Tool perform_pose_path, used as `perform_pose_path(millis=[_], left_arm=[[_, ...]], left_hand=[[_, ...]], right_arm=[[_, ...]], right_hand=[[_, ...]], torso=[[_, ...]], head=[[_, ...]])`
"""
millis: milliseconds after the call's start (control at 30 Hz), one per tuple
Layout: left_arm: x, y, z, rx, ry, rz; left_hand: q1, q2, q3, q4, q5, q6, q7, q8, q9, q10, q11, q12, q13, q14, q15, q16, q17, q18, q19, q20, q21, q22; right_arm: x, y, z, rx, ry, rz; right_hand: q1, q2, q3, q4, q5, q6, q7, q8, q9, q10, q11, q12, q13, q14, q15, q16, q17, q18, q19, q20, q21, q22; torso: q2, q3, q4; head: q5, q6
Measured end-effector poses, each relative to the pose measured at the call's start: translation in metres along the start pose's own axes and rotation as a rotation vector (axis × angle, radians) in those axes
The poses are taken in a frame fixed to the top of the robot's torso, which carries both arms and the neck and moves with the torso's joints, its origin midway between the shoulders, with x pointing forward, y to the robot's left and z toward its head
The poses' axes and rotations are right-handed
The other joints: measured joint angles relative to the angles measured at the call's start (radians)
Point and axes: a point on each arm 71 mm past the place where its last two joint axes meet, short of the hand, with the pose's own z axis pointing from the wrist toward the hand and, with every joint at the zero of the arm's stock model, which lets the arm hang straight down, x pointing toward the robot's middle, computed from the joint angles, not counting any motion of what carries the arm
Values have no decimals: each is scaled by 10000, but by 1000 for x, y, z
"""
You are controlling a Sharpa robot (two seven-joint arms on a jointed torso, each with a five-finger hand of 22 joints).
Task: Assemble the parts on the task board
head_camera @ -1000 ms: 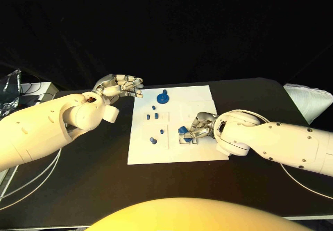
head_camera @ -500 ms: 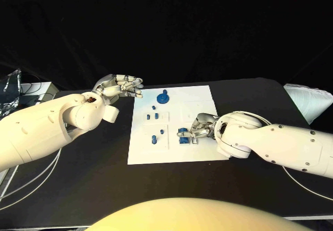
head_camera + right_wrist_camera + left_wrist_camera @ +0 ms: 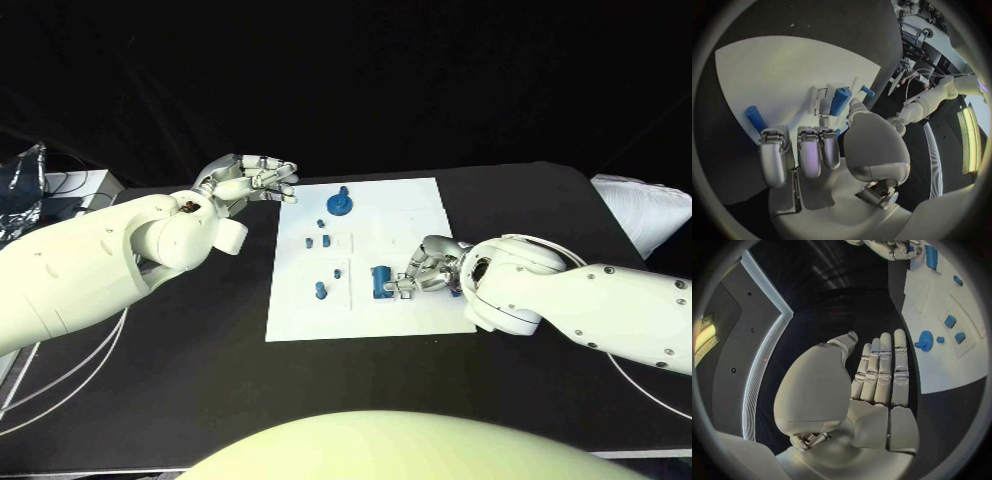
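The white task board lies mid-table, also in the left wrist view and the right wrist view. My right hand hovers over its near right part, thumb and a fingertip beside a long blue part that lies on the board. Another blue piece lies beside the other fingers. A blue disc with a knob and several small blue pieces sit on the board's left half. My left hand hovers by the far left corner, holding nothing.
A white bag lies at the table's right edge. Boxes and clutter stand at the left edge, and cables run under my left arm. Bare black table lies in front of the board.
My right hand has slid slightly right and toward me, and the long blue part now shows full length left of its fingertips. The left hand has not moved.
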Motion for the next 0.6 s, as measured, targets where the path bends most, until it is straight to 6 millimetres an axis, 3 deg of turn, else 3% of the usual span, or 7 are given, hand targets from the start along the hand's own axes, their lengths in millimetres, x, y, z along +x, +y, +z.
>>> perform_pose_path(millis=[267, 467, 600], left_arm=[[0, 0, 0, -7, -6, 2], [0, 0, 0, -11, -3, 0], [0, 0, 0, -18, -2, -1]], left_hand=[[0, 0, 0, 0, 0, 0, 0, 0, 1, 0, 0, 0, 1, 0, 0, 0, 0, 0, 0, 0, 0, 0], [0, 0, 0, 0, 0, 0, 0, 0, 1, 0, 0, 1, 1, 0, 0, 0, 0, 0, 0, 0, 0, 1], [0, 0, 0, 0, 0, 0, 0, 0, 1, 0, 0, 1, 1, 0, 0, 1, -1, -1, 0, 0, 0, 1]], right_arm=[[1, 2, -4, -350, 33, 40], [0, 0, 0, -307, 3, 44], [2, 3, 3, -294, 21, 27]], right_hand=[[790, -68, -31, 19, -864, 247, -105, 233, 84, 11, -100, 0, -1, 1, -75, 0, 1, -1, -6, -10, 0, -1], [1125, 130, 186, 14, -876, 284, -142, 322, 119, 11, -101, 0, -1, 1, -145, 0, 8, 0, 0, -74, -1, -2], [1144, 149, 238, -11, -800, 315, -173, 357, 133, 10, -171, 0, -2, 1, -145, 0, 8, 0, 0, -74, -1, -3]], torso=[[-4, 4, -12], [-9, -4, -12], [-6, -4, -11]], head=[[8, 0], [-9, 0], [-26, 0]])
